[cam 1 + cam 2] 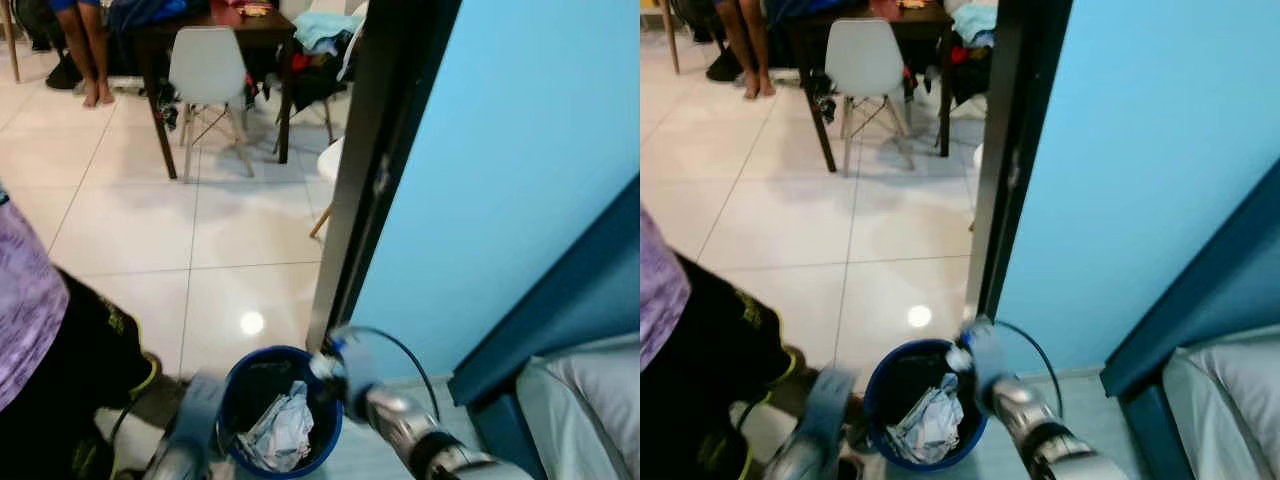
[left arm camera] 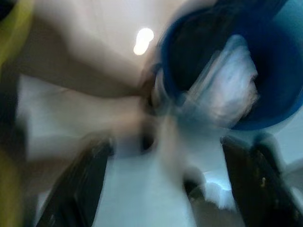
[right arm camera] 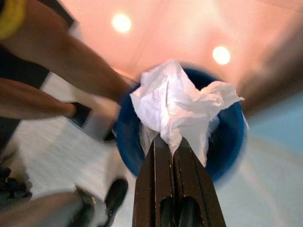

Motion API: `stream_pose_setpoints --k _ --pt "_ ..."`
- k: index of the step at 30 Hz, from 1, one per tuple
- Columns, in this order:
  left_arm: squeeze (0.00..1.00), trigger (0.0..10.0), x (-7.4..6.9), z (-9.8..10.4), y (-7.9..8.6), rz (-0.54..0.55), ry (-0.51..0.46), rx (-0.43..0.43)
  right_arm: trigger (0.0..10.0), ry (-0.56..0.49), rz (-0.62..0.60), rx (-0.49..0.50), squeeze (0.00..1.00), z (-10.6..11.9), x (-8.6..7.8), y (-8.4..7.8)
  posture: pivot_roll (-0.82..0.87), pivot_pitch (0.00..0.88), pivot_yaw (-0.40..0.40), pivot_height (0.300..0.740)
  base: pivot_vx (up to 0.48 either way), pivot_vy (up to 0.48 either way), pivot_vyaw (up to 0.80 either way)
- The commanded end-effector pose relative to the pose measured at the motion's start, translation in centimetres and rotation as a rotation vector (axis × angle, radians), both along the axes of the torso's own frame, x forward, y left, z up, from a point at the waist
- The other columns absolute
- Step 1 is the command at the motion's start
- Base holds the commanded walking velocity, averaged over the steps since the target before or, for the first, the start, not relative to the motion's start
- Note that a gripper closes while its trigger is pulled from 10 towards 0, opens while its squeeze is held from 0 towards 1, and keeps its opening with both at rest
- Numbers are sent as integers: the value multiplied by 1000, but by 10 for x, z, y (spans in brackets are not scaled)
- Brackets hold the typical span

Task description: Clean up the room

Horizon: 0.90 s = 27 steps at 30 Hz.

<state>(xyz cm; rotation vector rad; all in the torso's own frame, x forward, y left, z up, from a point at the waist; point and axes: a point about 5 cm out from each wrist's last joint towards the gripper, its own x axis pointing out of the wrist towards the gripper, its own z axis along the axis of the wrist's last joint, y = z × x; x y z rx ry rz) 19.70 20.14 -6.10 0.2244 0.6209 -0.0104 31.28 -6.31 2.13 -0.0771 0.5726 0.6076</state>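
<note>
The right tool (image 3: pixel 173 142) is pinched together on a crumpled white tissue (image 3: pixel 182 101), and the tissue fans up and outward from the fingertips, its long axis running straight on from the fingers toward the bin (image 3: pixel 227 142) below. It's thin, creased paper, bunched into soft folds with ragged edges. The bin is round, blue-walled plastic, dark inside, standing on the pale floor (image 1: pixel 130 230) just beside the black door frame (image 1: pixel 385 150) and the light blue wall (image 1: pixel 520 150).

From the head views, the right arm (image 1: pixel 400 420) reaches in from the bin's right side, wrist over the rim, and white crumpled paper (image 1: pixel 280 430) sits inside the bin. The left arm (image 1: pixel 185 430) is low at the bin's left side; its tool (image 2: pixel 156 189) is blurred, the two dark fingers (image 2: pixel 80 184) standing well apart with the bin ahead of them.

A person in a purple top and black shorts (image 1: pixel 40 340) stands close on the left. The floor is glossy cream tile, catching ceiling lights. Farther back, a dark wooden table (image 1: pixel 215 35) with a white moulded chair (image 1: pixel 207 65) on thin legs, and another person's bare legs (image 1: pixel 90 55). A bed (image 1: pixel 585 400) with a teal frame fills the near right corner.
</note>
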Motion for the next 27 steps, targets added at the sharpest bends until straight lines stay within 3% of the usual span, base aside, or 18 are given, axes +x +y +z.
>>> stream_pose_setpoints --k 1,6,7,10,11,14,19,27 --pt "0 10000 4 4 0 3 -36 -2 10000 55 13 -23 0 -12 -11 2 194 184 -107 735 0 0 0" --pt "0 10000 -4 3 9 23 -47 15 10000 31 16 -16 0 -3 -5 12 228 194 -107 735 0 0 0" --pt "0 10000 -6 6 17 31 -69 28 10000 -1 3 -40 871 4 2 15 251 207 -98 735 0 0 0" --pt "0 10000 -6 6 17 31 -69 28 10000 -1 3 -40 871 4 2 15 251 207 -98 735 0 0 0" --pt "0 10000 -6 8 20 33 -79 33 10000 -20 -13 -72 1000 6 5 13 248 211 -91 735 0 0 0" --pt "0 10000 -5 10 22 25 -90 43 10000 -55 -53 -139 1000 10 11 5 242 212 -84 735 0 0 0" --pt "0 10000 -4 11 21 15 -94 46 10000 -65 -74 -162 1000 11 13 0 234 211 -80 735 0 0 0" --pt "0 10000 3 13 17 -7 -102 44 10000 -56 -116 -130 1000 11 15 -7 216 193 -75 735 0 0 0"
